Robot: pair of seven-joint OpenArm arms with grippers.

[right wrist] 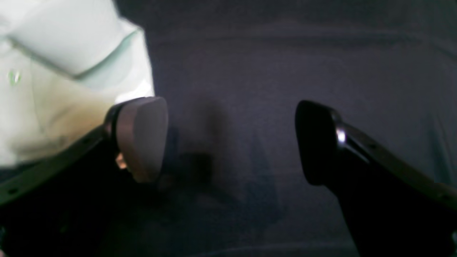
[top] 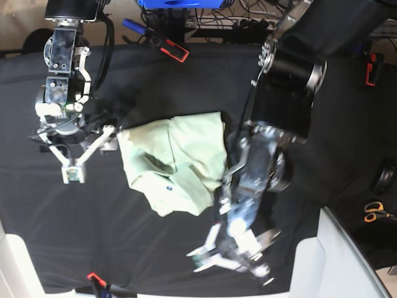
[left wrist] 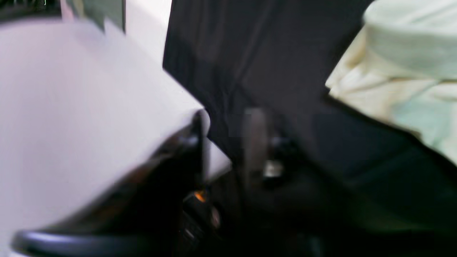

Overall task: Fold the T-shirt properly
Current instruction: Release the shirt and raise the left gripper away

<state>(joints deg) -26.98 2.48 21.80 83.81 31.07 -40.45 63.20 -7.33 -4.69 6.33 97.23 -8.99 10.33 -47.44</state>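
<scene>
A black cloth table cover [top: 155, 74] spreads over nearly the whole base view, and everything else is placed here relative to the T-shirt [top: 173, 164], which lies on that cover near its middle as a compact, roughly folded pale mint bundle with a tiny blue tag [top: 168, 184] on its upper layer. The left arm [top: 285, 93], the bulkiest moving thing, reaches in from the far side and runs down alongside the shirt's edge on the base view's right; its left gripper [top: 232, 257] sits past the shirt's near corner, over bare cover, apart from the fabric. That view is blurred, so whether its jaws hold anything cannot be made out, though they appear partly open and nothing shows between them. The right arm [top: 62, 68] stands on the shirt's opposite side, and the right gripper [right wrist: 232, 142] is spread wide with only dark cover between its fingers, one fingertip [right wrist: 142, 137] just beside the shirt's edge. Orange-handled scissors [top: 372, 212] lie well away from the shirt, beyond the left arm.
</scene>
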